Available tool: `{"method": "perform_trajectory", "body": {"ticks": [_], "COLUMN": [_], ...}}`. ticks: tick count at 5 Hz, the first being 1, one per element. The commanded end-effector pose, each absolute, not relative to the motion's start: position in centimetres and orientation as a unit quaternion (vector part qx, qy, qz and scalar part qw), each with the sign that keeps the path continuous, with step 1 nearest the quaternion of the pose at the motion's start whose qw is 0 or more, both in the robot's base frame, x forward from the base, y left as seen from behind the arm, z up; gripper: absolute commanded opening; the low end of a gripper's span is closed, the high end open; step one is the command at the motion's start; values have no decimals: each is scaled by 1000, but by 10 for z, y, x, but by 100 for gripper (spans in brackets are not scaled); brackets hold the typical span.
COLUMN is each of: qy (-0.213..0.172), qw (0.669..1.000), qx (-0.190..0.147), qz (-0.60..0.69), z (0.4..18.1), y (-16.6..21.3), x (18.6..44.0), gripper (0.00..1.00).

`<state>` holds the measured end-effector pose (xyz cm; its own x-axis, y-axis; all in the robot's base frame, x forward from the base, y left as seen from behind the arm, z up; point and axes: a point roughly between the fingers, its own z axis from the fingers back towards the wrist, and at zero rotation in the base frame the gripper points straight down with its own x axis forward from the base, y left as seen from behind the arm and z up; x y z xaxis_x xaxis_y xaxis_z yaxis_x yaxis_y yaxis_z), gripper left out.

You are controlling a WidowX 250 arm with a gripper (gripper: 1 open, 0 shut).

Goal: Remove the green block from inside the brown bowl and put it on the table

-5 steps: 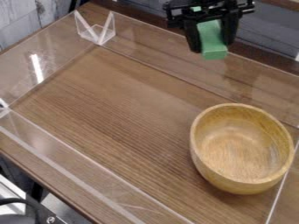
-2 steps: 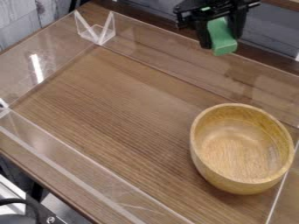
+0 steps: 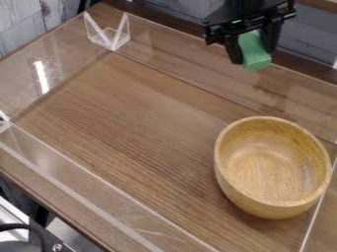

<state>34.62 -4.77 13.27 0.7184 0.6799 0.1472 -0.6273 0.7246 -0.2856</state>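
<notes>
While the brown bowl (image 3: 273, 165) sits empty, the gripper (image 3: 253, 41) clamps the green block (image 3: 255, 48) above the table (image 3: 132, 118) beyond it; setting down remains.

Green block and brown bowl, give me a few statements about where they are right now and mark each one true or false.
1. The green block lies inside the brown bowl. False: the bowl is empty and the block is up in the air.
2. The gripper is shut on the green block. True.
3. The block rests flat on the table. False: it hangs above the table's far side, clear of the surface.
4. The bowl stands upright on the table near its right edge. True.
5. The block is held directly over the bowl. False: it is beyond the bowl's far rim.
</notes>
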Motion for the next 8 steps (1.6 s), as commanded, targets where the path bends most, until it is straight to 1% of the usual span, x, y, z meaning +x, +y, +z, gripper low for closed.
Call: {"method": "perform_trajectory", "body": {"ticks": [1,4,8], "qy": [-144,-157,-176], "qw": [915,908,904], "qx": [-118,-124,-136], "qz": [358,367,364], "z": [144,145,156], "y": [-48,-50,-56], "x": [351,353,352], "gripper": [0,0,0]}}
